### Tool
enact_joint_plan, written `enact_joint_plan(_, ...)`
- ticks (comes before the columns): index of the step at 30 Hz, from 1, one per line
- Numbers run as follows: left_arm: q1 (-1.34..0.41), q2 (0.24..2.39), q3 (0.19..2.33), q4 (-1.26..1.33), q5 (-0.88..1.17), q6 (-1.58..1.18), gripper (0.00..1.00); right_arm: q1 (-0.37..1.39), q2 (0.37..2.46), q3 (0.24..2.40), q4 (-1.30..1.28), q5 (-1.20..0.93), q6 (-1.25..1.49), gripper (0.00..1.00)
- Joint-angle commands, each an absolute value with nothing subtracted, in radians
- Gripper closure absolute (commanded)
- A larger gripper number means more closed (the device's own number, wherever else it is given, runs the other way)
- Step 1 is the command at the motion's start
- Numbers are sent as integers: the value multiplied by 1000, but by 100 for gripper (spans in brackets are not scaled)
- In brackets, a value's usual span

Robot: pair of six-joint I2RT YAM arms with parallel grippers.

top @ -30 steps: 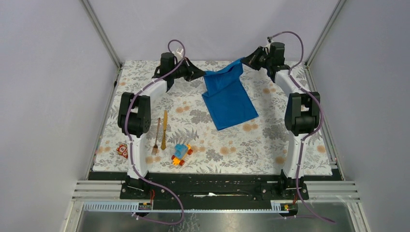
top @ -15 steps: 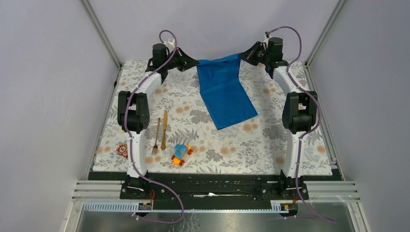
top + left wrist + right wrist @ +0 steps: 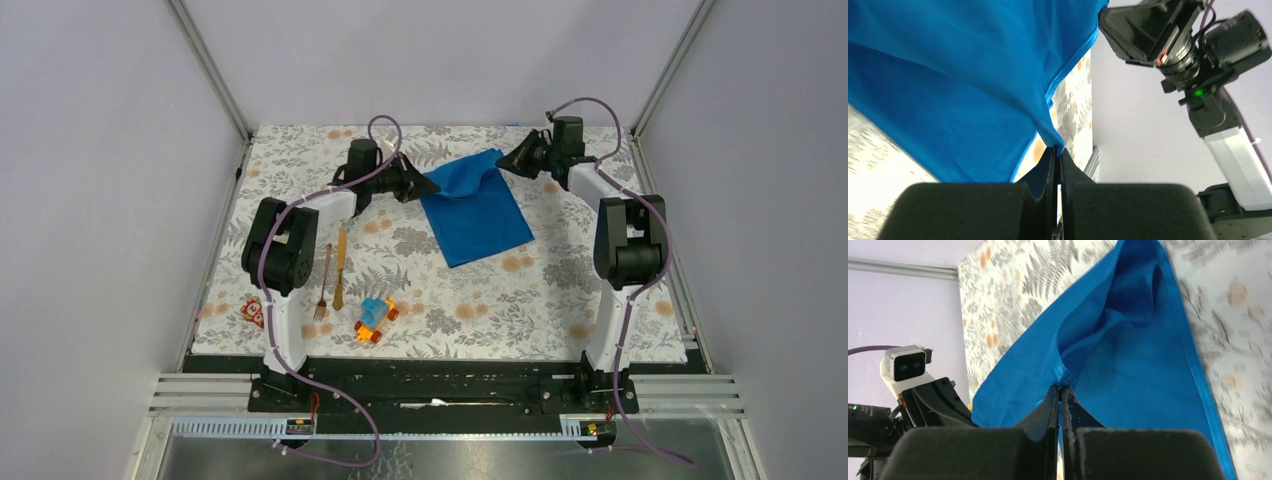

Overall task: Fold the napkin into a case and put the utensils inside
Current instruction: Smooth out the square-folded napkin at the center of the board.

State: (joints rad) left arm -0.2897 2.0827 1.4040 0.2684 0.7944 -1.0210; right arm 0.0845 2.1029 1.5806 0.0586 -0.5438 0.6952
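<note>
Left gripper (image 3: 433, 187) and right gripper (image 3: 505, 160) are each clamped shut on 1 far corner of the napkin (image 3: 478, 215), which drapes between them and toward the bases. The case is not yet formed. The fork (image 3: 322, 285) and knife (image 3: 340, 268) lie untouched, baseward of the left gripper.

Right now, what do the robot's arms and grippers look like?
White links and chunky black joints make up the left arm and right arm. The left gripper and right gripper are black, two-fingered. A purple cable loops along each.
</note>
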Motion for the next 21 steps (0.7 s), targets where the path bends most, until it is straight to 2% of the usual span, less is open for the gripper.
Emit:
enact_joint_plan(1, -345, 1961, 1292, 381, 772, -1012, 100, 48, 1942, 1441, 106, -574, 662, 100)
enact_joint_plan(8, -428, 1931, 1146, 397, 763, -995, 100, 5, 1818, 1229, 119, -579, 629, 100)
enact_joint_plan(21, -486, 1921, 992, 458, 760, -1013, 100, 6, 1718, 1036, 98, -568, 569, 100)
